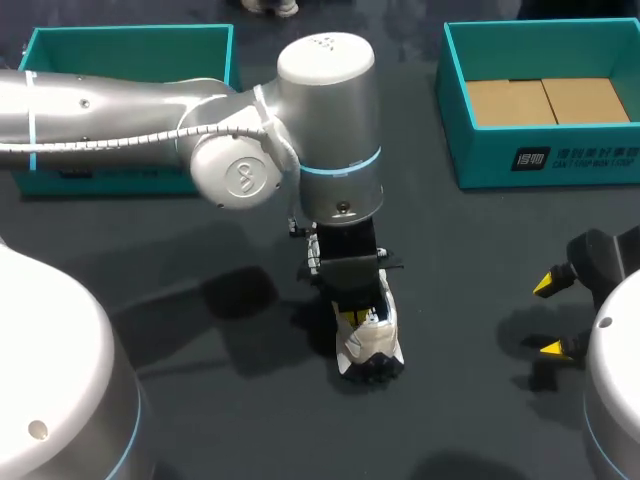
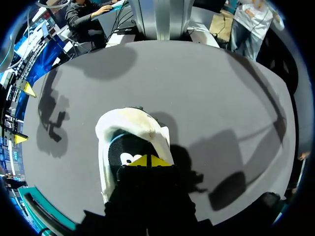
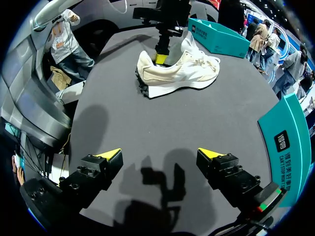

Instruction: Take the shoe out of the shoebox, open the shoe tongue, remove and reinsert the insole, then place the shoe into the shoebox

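Shoe: white trainer with a black sole [image 1: 372, 340] [image 2: 129, 124] [image 3: 183, 73], standing upright on its sole on the dark grey table [image 1: 470, 250], near the middle and outside both boxes.

Left side: the silver left arm [image 1: 120, 110] enters from the table's side and runs level across the near edge of one box. It bends at a rounded joint, so the wrist points straight down over the trainer. The left gripper [image 1: 352, 316] [image 2: 147, 160] [image 3: 160, 58] is lowered into the trainer's mouth. Its yellow end sits inside the white collar, over the black lining. The gripper is closed, but whether it has hold of anything in there cannot be told: its own black body covers that spot in the wrist view.

Right side: the right gripper [image 1: 548, 316] [image 3: 158, 153] hangs low above bare table, well apart from the trainer and facing it side-on. Its yellow-tipped fingers [image 3: 110, 154] are spread wide, with nothing between them and nothing touched.

Boxes: the teal cardboard shoebox on the left [image 1: 130, 40] [image 3: 216, 37] sits at the far left corner, partly behind the left arm. The teal cardboard shoebox on the right [image 1: 540, 160] [image 3: 288, 132] sits at the far right corner, its brown floor showing.
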Controlling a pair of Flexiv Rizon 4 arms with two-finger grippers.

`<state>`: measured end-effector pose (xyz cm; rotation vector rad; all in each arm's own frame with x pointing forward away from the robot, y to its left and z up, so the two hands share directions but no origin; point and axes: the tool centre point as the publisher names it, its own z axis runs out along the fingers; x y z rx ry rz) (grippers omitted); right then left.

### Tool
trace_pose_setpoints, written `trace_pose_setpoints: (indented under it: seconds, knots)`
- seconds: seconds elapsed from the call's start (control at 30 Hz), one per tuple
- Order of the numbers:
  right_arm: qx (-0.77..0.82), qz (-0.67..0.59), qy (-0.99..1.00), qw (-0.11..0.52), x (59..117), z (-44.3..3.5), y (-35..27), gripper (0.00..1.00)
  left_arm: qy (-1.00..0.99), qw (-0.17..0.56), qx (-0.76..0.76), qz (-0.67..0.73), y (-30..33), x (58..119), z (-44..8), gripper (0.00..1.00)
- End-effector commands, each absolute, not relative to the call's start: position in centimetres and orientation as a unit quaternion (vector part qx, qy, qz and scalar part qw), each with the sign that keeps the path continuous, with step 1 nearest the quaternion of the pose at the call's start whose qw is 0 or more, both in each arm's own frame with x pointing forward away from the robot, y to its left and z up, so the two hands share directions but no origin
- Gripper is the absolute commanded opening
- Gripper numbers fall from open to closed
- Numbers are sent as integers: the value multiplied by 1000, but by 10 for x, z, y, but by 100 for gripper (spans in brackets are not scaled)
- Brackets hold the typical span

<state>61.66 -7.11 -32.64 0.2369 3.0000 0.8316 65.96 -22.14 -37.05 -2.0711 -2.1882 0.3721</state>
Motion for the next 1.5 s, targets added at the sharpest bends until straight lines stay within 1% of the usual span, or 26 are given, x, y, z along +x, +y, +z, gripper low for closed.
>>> trace_pose_setpoints:
  seconds: [0.03, 0.27, 0.4, 0.53, 0.67, 0.87, 0.97, 1.23, 1.5]
  knots:
    - [76, 266, 961, 11, 614, -325, -72, 100, -721, 58, -680, 117, -231, 660, -389, 0]
    - [76, 266, 961, 11, 614, -325, -72, 100, -720, 18, -679, 146, -235, 659, -363, 0]
    - [76, 266, 961, 11, 614, -325, -72, 100, -718, 3, -678, 160, -248, 654, -358, 0]
    - [76, 266, 961, 11, 614, -325, -72, 100, -720, -2, -671, 179, -260, 650, -365, 0]
    - [76, 266, 961, 11, 614, -325, -72, 100, -722, -1, -668, 178, -265, 650, -383, 0]
    - [76, 266, 961, 11, 614, -325, -72, 100, -734, 7, -660, 161, -259, 658, -407, 0]
    - [76, 266, 961, 11, 614, -325, -72, 100, -737, 12, -658, 155, -252, 663, -410, 0]
    - [76, 266, 961, 11, 614, -325, -72, 100, -726, 6, -675, 131, -245, 668, -380, 0]
    - [76, 266, 961, 11, 614, -325, -72, 100, -724, 29, -682, 100, -242, 658, -366, 0]
